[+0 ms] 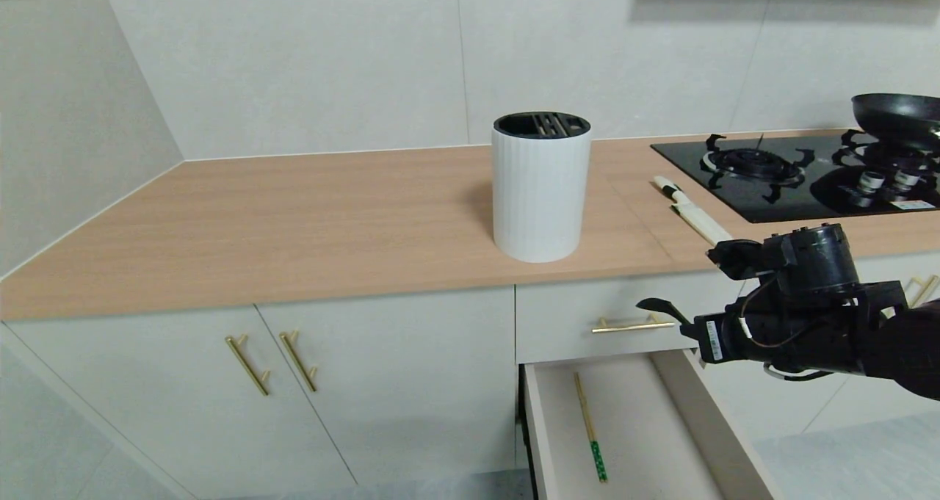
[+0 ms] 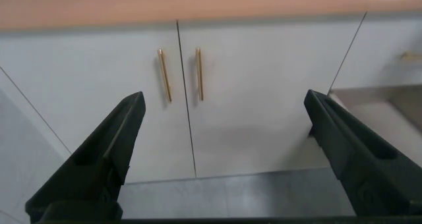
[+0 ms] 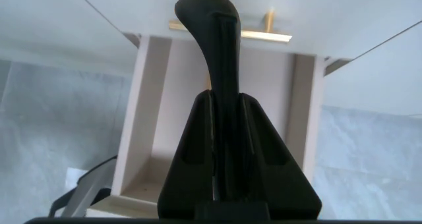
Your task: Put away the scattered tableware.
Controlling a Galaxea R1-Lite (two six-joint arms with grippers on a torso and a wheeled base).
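My right gripper (image 1: pixel 696 331) hangs in front of the cabinets, above the open drawer (image 1: pixel 530 412), and is shut on a black utensil (image 1: pixel 658 308) whose rounded end sticks out past the fingers. In the right wrist view that black utensil (image 3: pixel 210 26) stands clamped in the gripper (image 3: pixel 224 118) over the drawer (image 3: pixel 146 125). A chopstick (image 1: pixel 590 428) with a green tip lies in the drawer. A white-handled utensil (image 1: pixel 691 211) lies on the counter by the hob. My left gripper (image 2: pixel 224 102) is open with nothing in it, facing the cabinet doors.
A white ribbed holder (image 1: pixel 541 188) with a black slotted top stands on the wooden counter (image 1: pixel 294 228). At the right is a black gas hob (image 1: pixel 778 173) with a pan (image 1: pixel 897 116). A shut drawer with a gold handle (image 1: pixel 631 326) sits above the open one.
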